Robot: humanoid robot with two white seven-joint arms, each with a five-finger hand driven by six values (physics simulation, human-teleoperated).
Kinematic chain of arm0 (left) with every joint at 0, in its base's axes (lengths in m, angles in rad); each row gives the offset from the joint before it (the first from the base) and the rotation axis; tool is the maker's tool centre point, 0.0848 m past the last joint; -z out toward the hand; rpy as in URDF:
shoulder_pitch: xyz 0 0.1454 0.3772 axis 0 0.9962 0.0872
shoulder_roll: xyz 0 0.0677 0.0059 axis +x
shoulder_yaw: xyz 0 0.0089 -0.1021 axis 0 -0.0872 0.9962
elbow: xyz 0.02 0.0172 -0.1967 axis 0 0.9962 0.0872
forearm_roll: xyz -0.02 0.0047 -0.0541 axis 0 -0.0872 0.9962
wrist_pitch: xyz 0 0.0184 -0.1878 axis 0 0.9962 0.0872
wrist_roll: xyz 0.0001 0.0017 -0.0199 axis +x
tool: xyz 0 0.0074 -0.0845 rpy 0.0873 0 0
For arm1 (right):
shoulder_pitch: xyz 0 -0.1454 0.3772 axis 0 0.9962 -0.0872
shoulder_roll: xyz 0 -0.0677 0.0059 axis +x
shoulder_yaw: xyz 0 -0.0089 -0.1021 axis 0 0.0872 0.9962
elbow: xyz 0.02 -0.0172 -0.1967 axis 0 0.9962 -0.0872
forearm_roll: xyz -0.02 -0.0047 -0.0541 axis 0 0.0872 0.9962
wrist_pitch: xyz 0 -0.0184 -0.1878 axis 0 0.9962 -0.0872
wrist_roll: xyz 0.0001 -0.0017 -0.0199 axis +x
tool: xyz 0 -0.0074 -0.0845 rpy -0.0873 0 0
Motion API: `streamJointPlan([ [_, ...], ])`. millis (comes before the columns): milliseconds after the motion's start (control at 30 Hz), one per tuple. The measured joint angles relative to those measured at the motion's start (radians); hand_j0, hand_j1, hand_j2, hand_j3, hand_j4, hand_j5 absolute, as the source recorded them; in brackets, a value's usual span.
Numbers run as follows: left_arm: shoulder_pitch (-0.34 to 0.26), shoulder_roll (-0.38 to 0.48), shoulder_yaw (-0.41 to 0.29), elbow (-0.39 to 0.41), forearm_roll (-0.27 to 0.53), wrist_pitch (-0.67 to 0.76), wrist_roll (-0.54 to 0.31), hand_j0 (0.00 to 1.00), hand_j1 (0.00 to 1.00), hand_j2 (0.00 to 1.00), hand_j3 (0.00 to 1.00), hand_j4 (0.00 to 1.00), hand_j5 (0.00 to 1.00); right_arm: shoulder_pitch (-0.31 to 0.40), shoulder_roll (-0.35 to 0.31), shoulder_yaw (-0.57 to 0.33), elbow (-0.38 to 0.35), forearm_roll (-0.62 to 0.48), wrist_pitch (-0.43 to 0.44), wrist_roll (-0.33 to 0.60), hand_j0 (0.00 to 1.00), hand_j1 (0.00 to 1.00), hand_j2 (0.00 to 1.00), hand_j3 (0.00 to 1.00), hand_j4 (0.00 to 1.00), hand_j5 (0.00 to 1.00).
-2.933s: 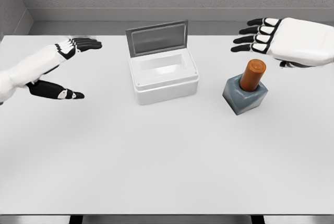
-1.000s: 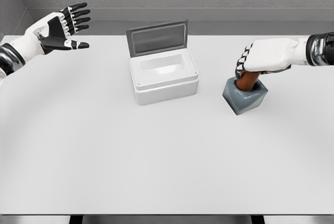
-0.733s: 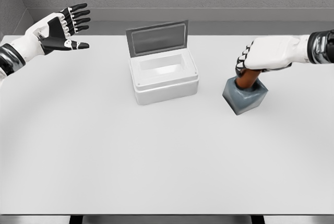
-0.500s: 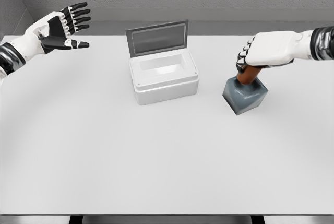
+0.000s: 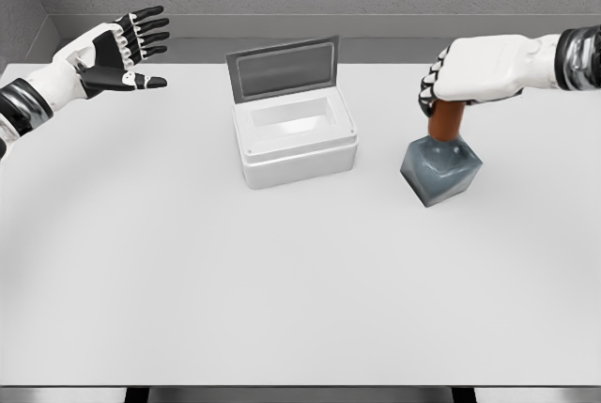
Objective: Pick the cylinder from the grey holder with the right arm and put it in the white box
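Compared with half a second earlier, the right hand (image 5: 474, 69) has risen and drawn the cylinder (image 5: 445, 122) most of the way out of the grey holder (image 5: 440, 169), its lower end still at the holder's mouth; extraction is judged nearly complete, with the transfer to the white box (image 5: 295, 138) on the desk (image 5: 300, 281) not yet begun. The right hand is clamped around the cylinder's upper end, fingers curled closed on it. The left hand (image 5: 120, 46) hovers spread and empty over the far-left corner.
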Motion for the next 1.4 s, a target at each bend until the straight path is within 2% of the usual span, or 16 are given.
streamJointPlan([
  [300, 0.000, 0.001, 0.001, 0.000, 0.000, -0.001, 0.000, 1.00, 1.00, 1.00, 1.00, 1.00, 1.00, -0.023, 0.091, 0.003, 0.077, 0.006, 0.000, 0.000, 0.53, 0.53, 0.53, 0.53, 0.53, 0.53],
  [1267, 0.000, 0.001, 0.002, 0.000, 0.000, -0.001, 0.000, 1.00, 1.00, 1.00, 1.00, 1.00, 1.00, -0.121, 0.402, 0.023, 0.399, 0.060, 0.000, 0.000, 0.53, 0.53, 0.53, 0.53, 0.53, 0.53],
  [1400, 0.000, 0.000, 0.002, 0.001, 0.000, -0.001, 0.000, 1.00, 1.00, 1.00, 1.00, 1.00, 1.00, -0.124, 0.435, 0.028, 0.421, 0.066, 0.000, 0.000, 0.53, 0.53, 0.53, 0.53, 0.53, 0.53],
])
